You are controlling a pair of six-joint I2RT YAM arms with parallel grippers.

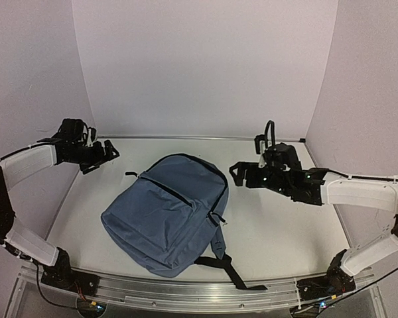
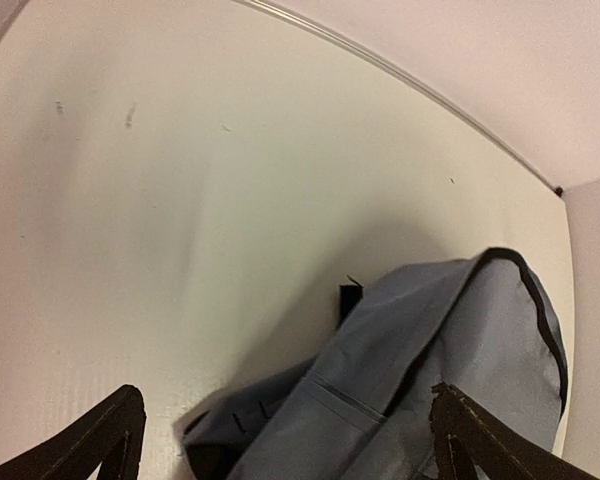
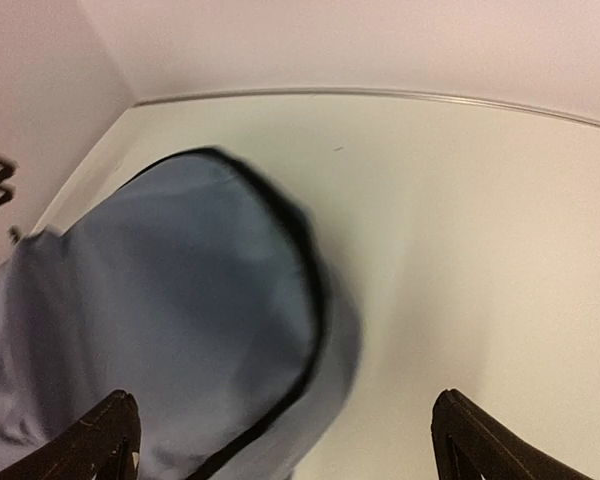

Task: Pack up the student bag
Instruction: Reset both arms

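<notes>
The white table (image 1: 285, 225) sat between pale lilac walls. The student bag (image 1: 167, 215) lay flat at the table's middle, its long axis diagonal, with the rounded top toward the far right corner and a strap (image 1: 235, 275) reaching the near edge. I saw the left gripper (image 1: 110, 154) and right gripper (image 1: 237, 173) spread wide, empty, flanking it.

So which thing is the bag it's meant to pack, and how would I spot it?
Start at the white table in the pale-walled booth and look to its middle. The student bag lies flat there: a big blue-grey backpack with black zippers, its black strap trailing toward the near edge. Unlike the left gripper and right gripper hovering either side, it is soft fabric.
</notes>
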